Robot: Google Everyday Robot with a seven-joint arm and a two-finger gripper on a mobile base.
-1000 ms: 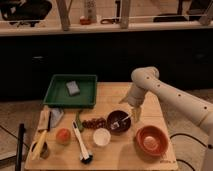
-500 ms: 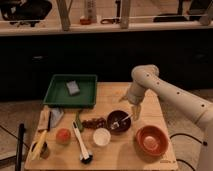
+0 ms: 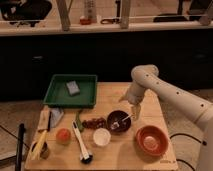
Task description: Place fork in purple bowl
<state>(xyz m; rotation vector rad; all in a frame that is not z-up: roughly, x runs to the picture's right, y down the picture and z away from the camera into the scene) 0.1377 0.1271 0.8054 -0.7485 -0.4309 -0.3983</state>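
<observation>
Wooden surface [image 3: 112,97] before dark cabinets, filling mid-frame. Right of centre, purple bowl [image 3: 119,120] with fork [image 3: 121,121] lying inside, upper end leaning toward the right rim. Just right of the bowl, gripper [image 3: 134,112] pointing down near the fork's upper end; parted or closed, cannot tell. Orange-red bowl [image 3: 151,140] lower right; green tray [image 3: 56,95] upper left.

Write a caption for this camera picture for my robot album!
The gripper hovers just right of the purple bowl, where the fork leans across its rim.
</observation>
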